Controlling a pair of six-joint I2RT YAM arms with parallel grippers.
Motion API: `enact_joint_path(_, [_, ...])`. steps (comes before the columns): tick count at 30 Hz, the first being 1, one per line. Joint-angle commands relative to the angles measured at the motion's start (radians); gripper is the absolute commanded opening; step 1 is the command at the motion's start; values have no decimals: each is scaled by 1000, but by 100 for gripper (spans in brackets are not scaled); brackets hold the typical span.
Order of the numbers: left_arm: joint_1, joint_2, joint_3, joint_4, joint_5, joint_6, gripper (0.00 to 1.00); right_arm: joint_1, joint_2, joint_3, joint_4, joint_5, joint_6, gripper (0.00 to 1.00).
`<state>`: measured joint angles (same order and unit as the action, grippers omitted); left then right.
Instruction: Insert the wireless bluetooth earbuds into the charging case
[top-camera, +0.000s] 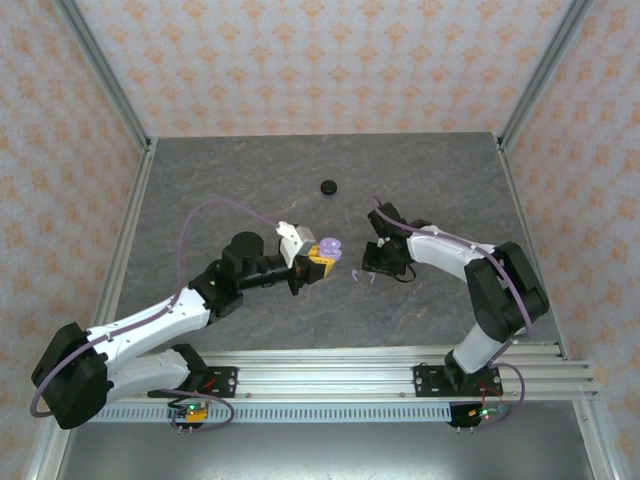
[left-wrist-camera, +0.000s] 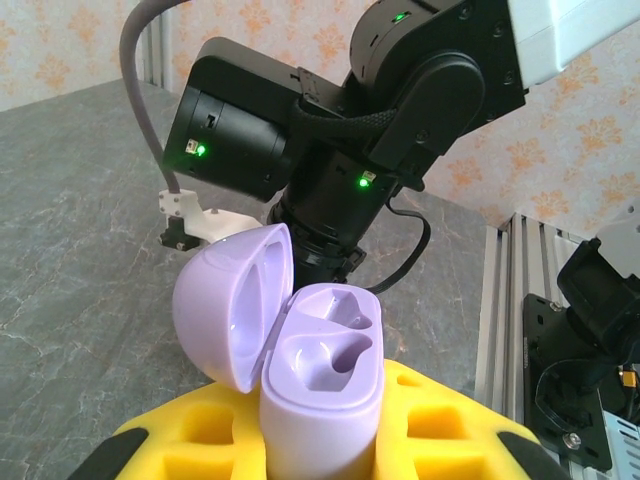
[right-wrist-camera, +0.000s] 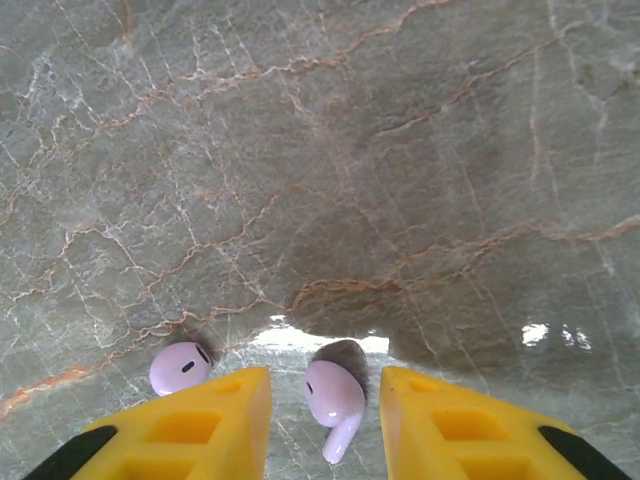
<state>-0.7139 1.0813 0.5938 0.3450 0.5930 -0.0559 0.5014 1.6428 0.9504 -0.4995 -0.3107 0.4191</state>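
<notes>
My left gripper (top-camera: 316, 262) (left-wrist-camera: 322, 430) is shut on the lavender charging case (top-camera: 328, 249) (left-wrist-camera: 322, 390), held upright above the table. Its lid (left-wrist-camera: 232, 300) stands open to the left and both wells are empty. On the table just right of it lie two pale lavender earbuds (top-camera: 355, 277) (top-camera: 371, 277). My right gripper (top-camera: 376, 264) (right-wrist-camera: 323, 378) is open and down at the table. One earbud (right-wrist-camera: 335, 398) lies between its yellow fingers (right-wrist-camera: 190, 430), touching neither. The other earbud (right-wrist-camera: 180, 366) lies outside the left finger.
A small round black case (top-camera: 327, 186) sits alone further back on the grey marbled table (top-camera: 240, 190). Papered walls and metal posts close in the back and both sides. The aluminium rail (top-camera: 400, 375) carrying the arm bases runs along the near edge.
</notes>
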Motion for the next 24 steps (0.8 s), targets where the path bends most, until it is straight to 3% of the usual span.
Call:
enact_joint_path(1, [-5, -27, -11, 9, -16, -9, 4, 10, 26, 29, -12, 12, -8, 35])
enact_joint_path(16, [-6, -40, -15, 4, -25, -10, 4, 25, 57, 69, -22, -46, -61, 33])
enact_joint_path(24, [-5, -46, -15, -1, -29, -10, 4, 34, 51, 90, -59, 10, -77, 33])
